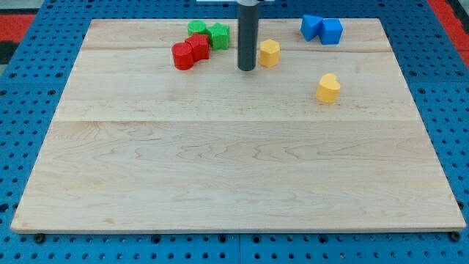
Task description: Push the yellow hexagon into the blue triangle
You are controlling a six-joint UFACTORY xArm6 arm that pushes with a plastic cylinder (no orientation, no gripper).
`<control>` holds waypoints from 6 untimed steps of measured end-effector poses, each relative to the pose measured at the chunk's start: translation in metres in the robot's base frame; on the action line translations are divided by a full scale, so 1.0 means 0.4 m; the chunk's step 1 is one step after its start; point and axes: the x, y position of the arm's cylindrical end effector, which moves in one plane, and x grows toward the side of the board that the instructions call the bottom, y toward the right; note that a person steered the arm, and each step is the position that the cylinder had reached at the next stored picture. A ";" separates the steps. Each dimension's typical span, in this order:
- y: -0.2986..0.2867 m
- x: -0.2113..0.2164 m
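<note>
The yellow hexagon [270, 53] sits near the view's top, right of centre. My tip [247, 69] rests on the board just left of it, close to touching. The blue triangle [312, 26] lies at the top right, touching a blue cube [331, 31] on its right. The triangle is up and to the right of the hexagon, with a gap between them.
A yellow heart-shaped block [328, 88] lies below and right of the hexagon. Two red blocks [190, 53] and two green blocks [209, 33] cluster left of my tip. The wooden board [234, 161] lies on a blue pegboard.
</note>
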 end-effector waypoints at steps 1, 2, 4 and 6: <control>0.105 -0.031; 0.218 -0.059; 0.066 -0.040; 0.233 -0.130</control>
